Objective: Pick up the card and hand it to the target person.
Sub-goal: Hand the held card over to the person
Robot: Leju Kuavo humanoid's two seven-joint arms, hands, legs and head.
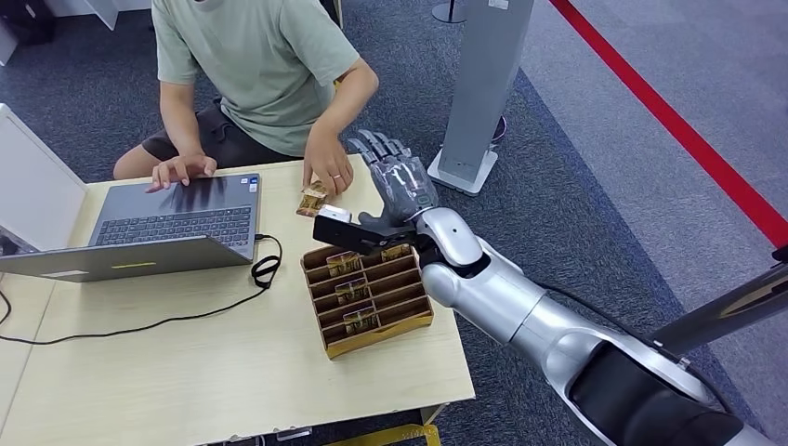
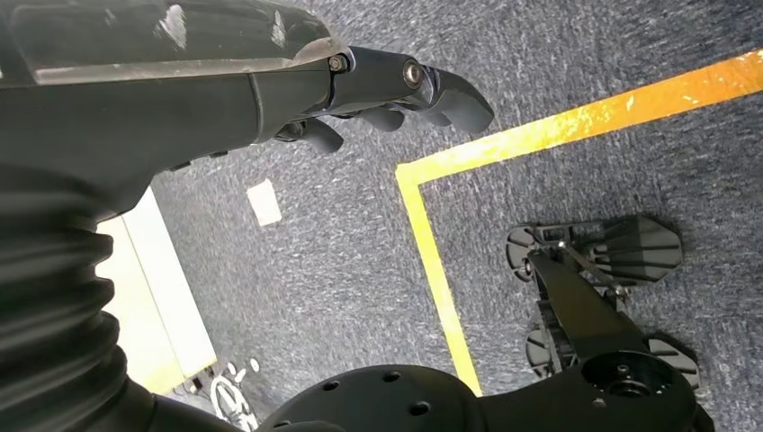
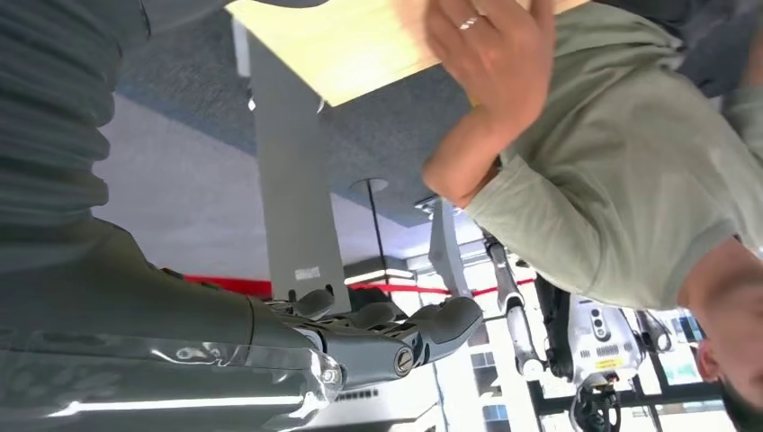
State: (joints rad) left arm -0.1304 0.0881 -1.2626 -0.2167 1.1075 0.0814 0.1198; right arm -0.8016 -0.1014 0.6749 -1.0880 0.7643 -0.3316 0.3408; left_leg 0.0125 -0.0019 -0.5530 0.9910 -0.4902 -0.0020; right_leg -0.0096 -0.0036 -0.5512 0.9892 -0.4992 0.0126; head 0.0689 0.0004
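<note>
The person's hand (image 1: 327,167) is covering most of the card (image 1: 312,201); its print is reading too small to tell. The picture's twelve o'clock edge is cutting off the person (image 1: 260,65) at the shoulders. The nine o'clock edge is cropping the laptop (image 1: 139,228).

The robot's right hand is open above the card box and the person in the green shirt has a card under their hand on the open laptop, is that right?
Not quite. In the head view the card lies on the table beside the laptop, under the person's hand. The right hand is indeed open above the card box.
</note>
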